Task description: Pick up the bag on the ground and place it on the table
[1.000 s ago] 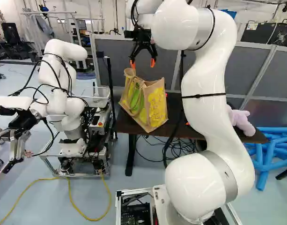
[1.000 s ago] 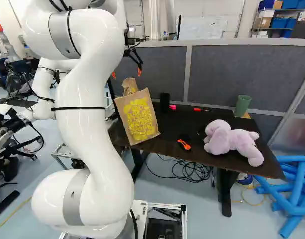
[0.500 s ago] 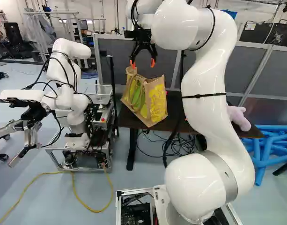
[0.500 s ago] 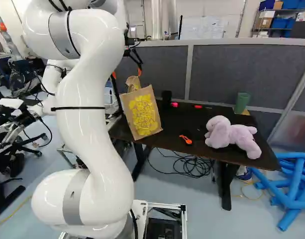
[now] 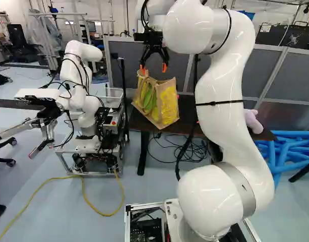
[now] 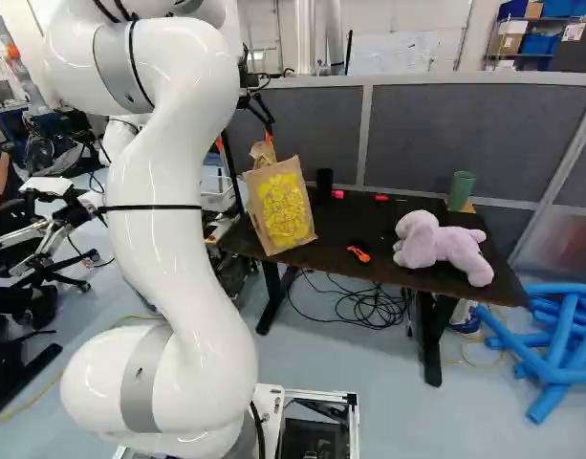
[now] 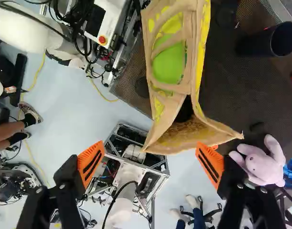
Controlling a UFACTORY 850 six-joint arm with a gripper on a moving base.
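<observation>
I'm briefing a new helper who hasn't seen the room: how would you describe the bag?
Find the dark table before the grey partition. At its left end in the right base view, below the open gripper, is a tan bag with yellow print. Unlike the small black cup nearby, it has loop handles and a green patch.

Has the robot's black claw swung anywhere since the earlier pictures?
No. In the left base view, the gripper keeps its place against the arm's lowest joint; the base has moved, which shifts the room around it.
</observation>
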